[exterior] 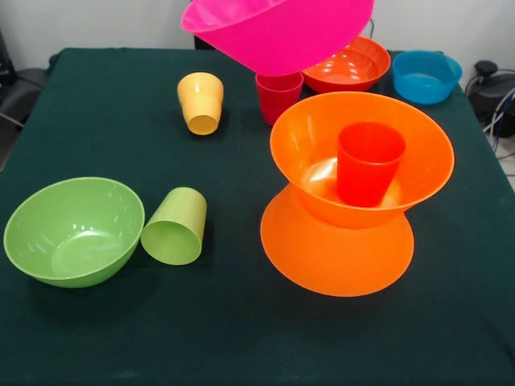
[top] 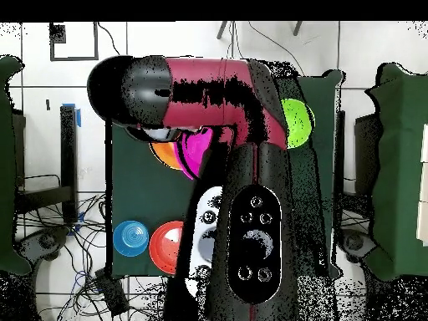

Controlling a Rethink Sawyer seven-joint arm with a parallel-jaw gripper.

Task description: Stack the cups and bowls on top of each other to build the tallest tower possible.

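A: The pink bowl [exterior: 278, 32] hangs tilted in the air at the top of the front view, above and behind the tower [exterior: 354, 201]. The pincer itself is out of sight there, and the arm [top: 192, 88] hides it from above, so nobody can tell how wide it stands or how it grips.

B: Below, the red-orange cup [exterior: 368, 163] stands upright inside the upper orange bowl [exterior: 362, 153], which sits on the upturned lower orange bowl [exterior: 338, 249].

A: That cup rim is a narrow seat. A bowl landing tilted or off-centre would likely slide off.

B: And a nudge could topple the hourglass. The crimson cup [exterior: 278, 96] and red-orange bowl [exterior: 348, 66] sit just behind, near the blue bowl [exterior: 426, 76].
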